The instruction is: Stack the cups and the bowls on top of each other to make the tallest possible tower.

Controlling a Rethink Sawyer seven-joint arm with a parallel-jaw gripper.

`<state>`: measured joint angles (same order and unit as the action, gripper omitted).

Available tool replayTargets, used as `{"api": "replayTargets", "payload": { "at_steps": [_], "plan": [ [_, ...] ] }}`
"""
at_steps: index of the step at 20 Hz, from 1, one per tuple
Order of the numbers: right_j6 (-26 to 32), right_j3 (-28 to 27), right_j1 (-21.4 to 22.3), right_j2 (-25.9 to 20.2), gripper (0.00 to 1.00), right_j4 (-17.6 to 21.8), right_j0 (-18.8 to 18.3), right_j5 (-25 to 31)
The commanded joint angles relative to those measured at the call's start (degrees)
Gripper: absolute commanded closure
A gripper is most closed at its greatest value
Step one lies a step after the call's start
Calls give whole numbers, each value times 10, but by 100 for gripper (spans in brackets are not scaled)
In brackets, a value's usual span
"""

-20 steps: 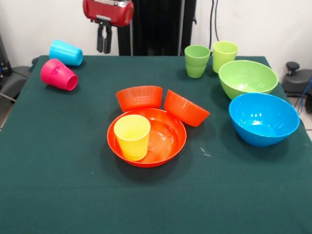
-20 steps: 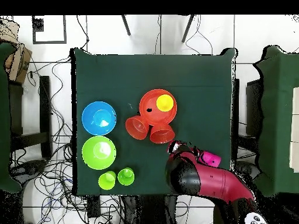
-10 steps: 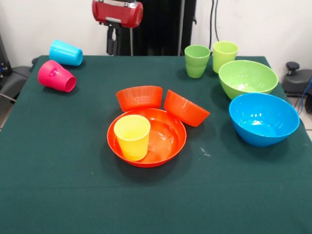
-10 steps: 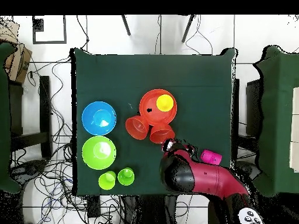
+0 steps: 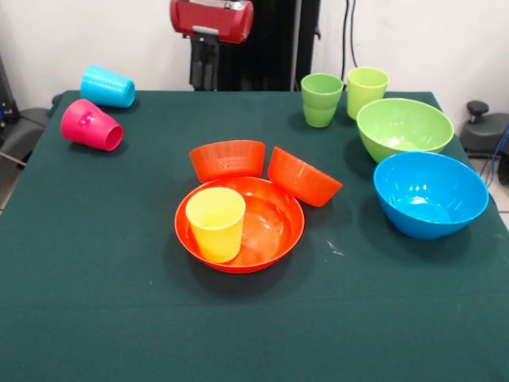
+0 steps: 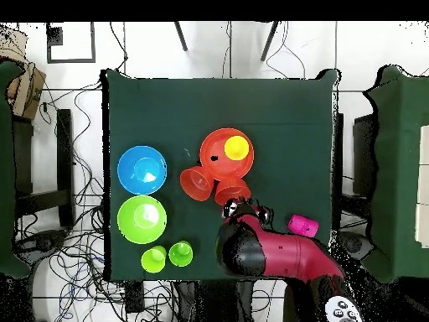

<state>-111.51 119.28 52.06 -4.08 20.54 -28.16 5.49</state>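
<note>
A yellow cup (image 5: 215,224) (image 6: 236,148) stands upright inside the wide orange bowl (image 5: 270,231) (image 6: 216,161) at mid-table. Two small orange bowls (image 5: 227,159) (image 5: 304,176) lean tilted against its far rim. At the far left, a pink cup (image 5: 93,124) (image 6: 302,225) and a sky blue cup (image 5: 106,86) lie on their sides. My gripper (image 5: 204,76) hangs over the table's far edge, nearly closed and empty, well clear of every cup. In the overhead view the arm (image 6: 268,251) hides the blue cup.
Two nested light green cups (image 5: 321,99) and a yellow-green cup (image 5: 367,89) stand at the far right. Beside them are the lime green bowl (image 5: 404,127) (image 6: 142,218) and the large blue bowl (image 5: 429,193) (image 6: 142,168).
The gripper has slid rightward along the far edge in the front view, away from the pink and blue cups. The pink cup shifted slightly, then stayed still.
</note>
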Motion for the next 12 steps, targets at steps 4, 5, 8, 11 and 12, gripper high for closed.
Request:
{"api": "replayTargets", "payload": {
  "at_steps": [4,5,8,11,12],
  "plan": [
    [-11,-3,28,-55,0,-17,-3,89],
    [-3,2,38,-68,0,-25,-12,104],
    [19,5,52,-94,100,-26,-27,132],
    [27,1,55,-90,100,-12,-25,127],
    [26,2,52,-96,100,-11,-30,123]
  ]
}}
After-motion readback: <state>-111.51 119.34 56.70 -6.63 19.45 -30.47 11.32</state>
